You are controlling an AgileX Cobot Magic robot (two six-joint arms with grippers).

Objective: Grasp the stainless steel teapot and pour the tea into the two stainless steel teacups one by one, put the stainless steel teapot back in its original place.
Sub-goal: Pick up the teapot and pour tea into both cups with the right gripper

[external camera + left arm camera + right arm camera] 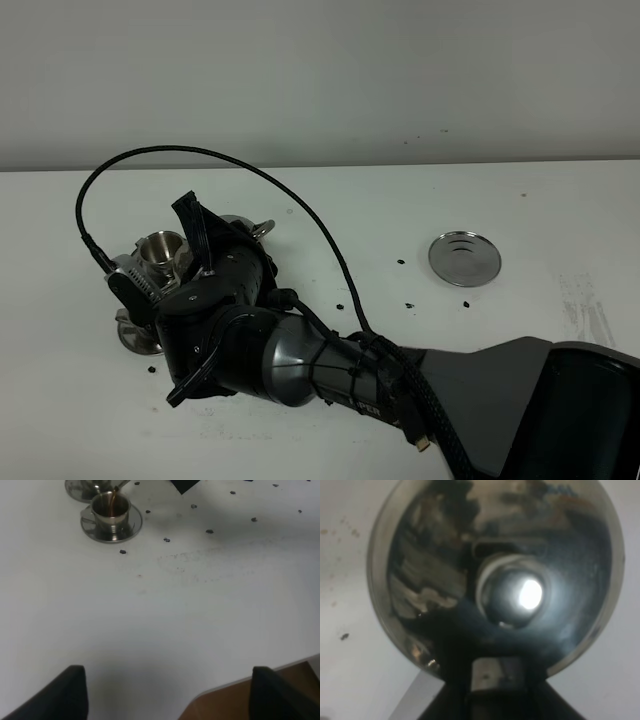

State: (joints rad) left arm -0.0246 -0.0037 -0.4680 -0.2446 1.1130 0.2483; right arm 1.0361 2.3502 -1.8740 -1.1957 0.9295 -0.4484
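Observation:
In the right wrist view my right gripper (pixel 495 695) is shut on the loop handle of the stainless steel teapot (pixel 445 555), whose knobbed lid (pixel 512 595) faces the camera. In the high view the right gripper (pixel 195 285) reaches across to the left and hides most of the teapot. One teacup (pixel 160 248) shows behind it. Of the other, only the saucer edge (pixel 138 338) shows. In the left wrist view a thin brown stream falls into the nearer teacup (pixel 111 511) on its saucer; the second saucer (pixel 82 487) lies beyond. The steel disc (pixel 465 258) lies bare at the right. My left gripper (pixel 172 692) is open and empty.
Small dark specks (pixel 408 305) dot the white table between the cups and the disc. The table's front edge (pixel 240 687) runs close to my left gripper. A black cable (pixel 300 205) arcs over the right arm. A bit of steel (pixel 255 226) shows behind the gripper.

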